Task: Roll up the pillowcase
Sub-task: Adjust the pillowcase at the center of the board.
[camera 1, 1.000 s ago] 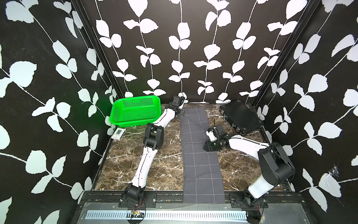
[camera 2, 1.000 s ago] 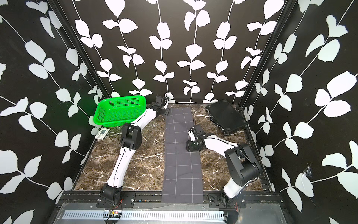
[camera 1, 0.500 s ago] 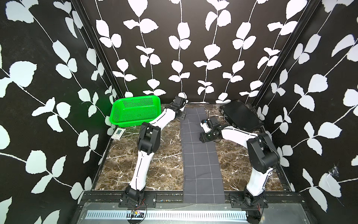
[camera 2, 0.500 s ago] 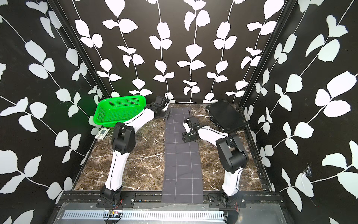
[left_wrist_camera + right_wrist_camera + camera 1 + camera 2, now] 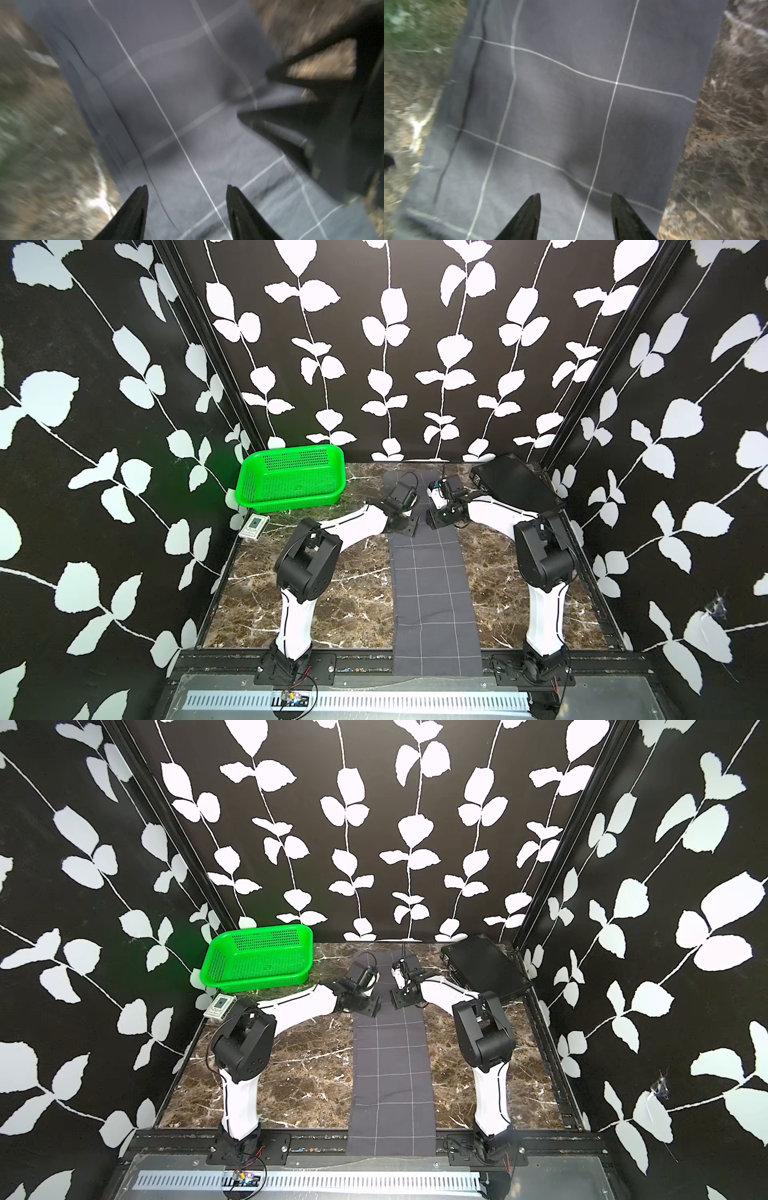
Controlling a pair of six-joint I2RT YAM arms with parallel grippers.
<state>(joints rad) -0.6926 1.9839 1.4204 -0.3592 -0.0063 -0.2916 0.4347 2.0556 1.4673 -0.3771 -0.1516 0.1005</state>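
Observation:
The pillowcase point(image 5: 432, 593) point(image 5: 390, 1073), dark grey with thin white grid lines, lies flat as a long narrow strip from the table's front edge to the back wall. Both arms reach over its far part. My left gripper point(image 5: 404, 527) point(image 5: 368, 1006) hangs over the strip's left edge. My right gripper point(image 5: 442, 519) point(image 5: 403, 999) hangs over its right half, close beside the left one. In the left wrist view the left gripper point(image 5: 187, 187) stands open over the cloth point(image 5: 166, 83), nothing between its fingers. The right gripper point(image 5: 575, 195) is likewise open above the cloth point(image 5: 560, 104).
A green perforated basket point(image 5: 291, 481) stands at the back left. A flat black case point(image 5: 515, 485) leans in the back right corner. A small white device point(image 5: 254, 526) lies near the left wall. Bare brown marble table point(image 5: 353, 593) flanks the strip.
The left gripper came from the far end toward the front, onto the strip's left edge. The right gripper moved back and inward beside it. Both jaws opened slightly.

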